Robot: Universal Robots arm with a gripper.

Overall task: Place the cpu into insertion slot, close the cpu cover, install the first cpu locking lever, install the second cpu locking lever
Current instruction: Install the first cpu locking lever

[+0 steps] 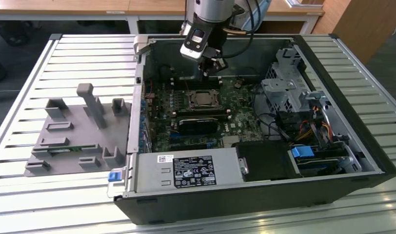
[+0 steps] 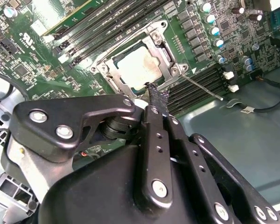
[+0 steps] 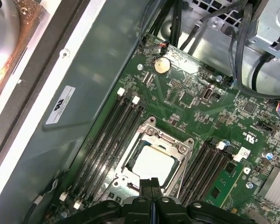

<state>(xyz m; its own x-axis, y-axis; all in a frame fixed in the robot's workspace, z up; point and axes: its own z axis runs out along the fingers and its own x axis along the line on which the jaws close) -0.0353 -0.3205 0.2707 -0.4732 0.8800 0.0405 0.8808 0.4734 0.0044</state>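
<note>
Jaws closed w/ nothing held, tips by cpu cover (image 2: 165,55) edge.

Cpu seated, cover down.
The silver-topped square cpu (image 3: 153,164) lies flat in the dark-rimmed slot (image 3: 132,155) on the green board. The metal cover (image 3: 170,140) frames it, lying flat. One thin lever (image 2: 203,87) juts out beside it.

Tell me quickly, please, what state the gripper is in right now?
Gripper: jaws closed, nothing held, tips by the cpu cover.
</note>
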